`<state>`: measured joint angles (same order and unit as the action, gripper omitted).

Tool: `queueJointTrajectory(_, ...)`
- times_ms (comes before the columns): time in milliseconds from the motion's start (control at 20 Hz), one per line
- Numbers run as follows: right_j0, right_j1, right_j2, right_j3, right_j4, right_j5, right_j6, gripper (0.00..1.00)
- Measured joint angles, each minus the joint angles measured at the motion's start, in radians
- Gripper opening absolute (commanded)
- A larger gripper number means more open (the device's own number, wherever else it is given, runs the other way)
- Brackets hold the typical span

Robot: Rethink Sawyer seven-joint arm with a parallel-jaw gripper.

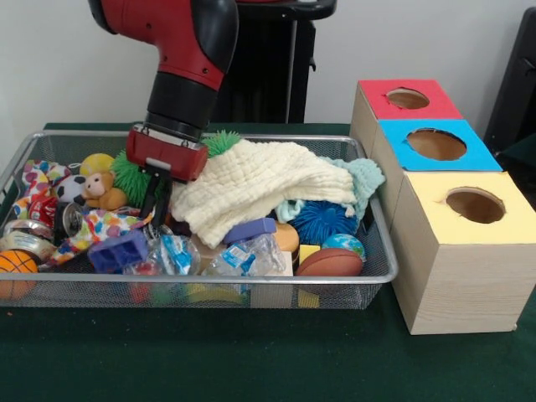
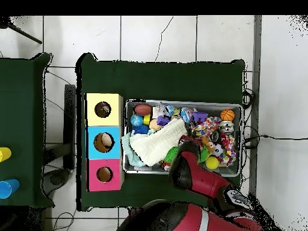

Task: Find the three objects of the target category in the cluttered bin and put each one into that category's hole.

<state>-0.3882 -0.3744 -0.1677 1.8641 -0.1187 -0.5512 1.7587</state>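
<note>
My gripper (image 1: 155, 208) reaches down into the left middle of the wire bin (image 1: 368, 280), its tips among the clutter beside a cream cloth (image 1: 260, 180). Whether it holds anything is hidden. In the overhead view the red arm (image 2: 187, 165) covers it. Right of the bin stand three boxes with round holes: red (image 1: 408, 98), blue (image 1: 436, 144) and yellow (image 1: 475, 204). From above, something shows inside the yellow box's hole (image 2: 103, 109) and the blue box's hole (image 2: 106, 142). Balls in the bin include a small basketball (image 1: 17, 264), a football (image 1: 331, 262) and a soccer ball (image 1: 71, 188).
Also in the bin: a teddy bear (image 1: 102, 191), a blue spiky ball (image 1: 322, 219), a green spiky ball (image 1: 130, 174), a blue brick (image 1: 117, 249), a purple block (image 1: 249, 229), crinkled plastic bags (image 1: 243, 255) and cans (image 1: 29, 230). The cloth buries the bin's middle.
</note>
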Motion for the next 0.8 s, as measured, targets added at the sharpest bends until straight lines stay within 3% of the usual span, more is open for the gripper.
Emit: queueJointTrajectory(800,0.029,-0.001,-0.052,-0.024,0.002,0.030,0.000,0.00)
